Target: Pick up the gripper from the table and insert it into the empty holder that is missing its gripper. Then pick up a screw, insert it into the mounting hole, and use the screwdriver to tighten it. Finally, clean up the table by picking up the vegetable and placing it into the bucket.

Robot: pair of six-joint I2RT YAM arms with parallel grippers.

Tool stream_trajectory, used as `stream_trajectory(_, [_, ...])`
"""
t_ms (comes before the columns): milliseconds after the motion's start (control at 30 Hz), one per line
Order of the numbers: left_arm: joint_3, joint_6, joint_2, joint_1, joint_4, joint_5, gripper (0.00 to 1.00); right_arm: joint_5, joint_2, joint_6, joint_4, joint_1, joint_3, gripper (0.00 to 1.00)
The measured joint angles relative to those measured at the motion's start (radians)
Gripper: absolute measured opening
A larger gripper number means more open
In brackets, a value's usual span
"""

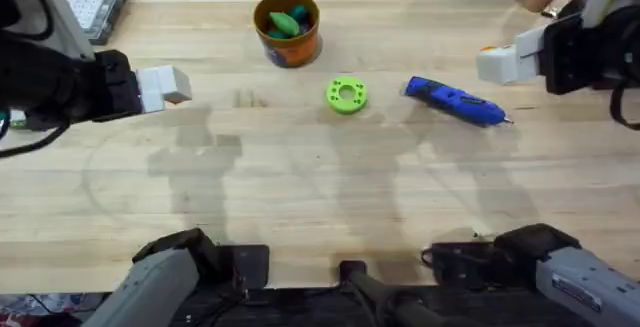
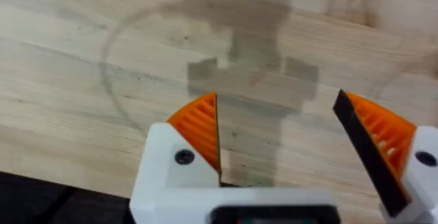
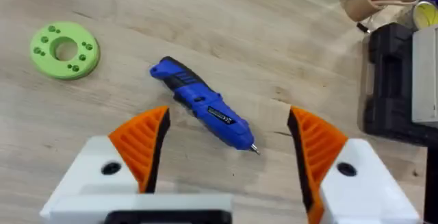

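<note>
Two grippers gape empty: left gripper [image 2: 277, 142] over bare table [image 2: 82, 80], right gripper [image 3: 226, 148] off to the right of the screwdriver [image 3: 202, 104]. Vegetable [image 1: 297, 14] apparently sits in the bucket [image 1: 287, 29] already. To grasp: move over the screwdriver, then descend straight, jaws straddling the mid-barrel, not the tip.

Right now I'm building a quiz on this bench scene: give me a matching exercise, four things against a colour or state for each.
Things:
1. screwdriver
2. bucket
3. ring-shaped disc
4. left gripper

States:
A. holds green and blue pieces
B. open over bare wood
C. blue, lying on its side
D. flat, bright green, between the bucket and the screwdriver

Pairs: 1-C, 2-A, 3-D, 4-B
</note>
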Motion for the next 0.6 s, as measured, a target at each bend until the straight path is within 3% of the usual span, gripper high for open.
stream_trajectory(267, [0.0,-0.004,0.126,0.028,0.005,0.003,0.987,0.0,0.0,0.0,0.0,0.0,0.0,0.995])
stream_trajectory(600, [0.0,-0.004,0.152,0.028,0.028,0.02,0.986,0.0,0.0,0.0,-0.006,0.0,0.0,0.995])
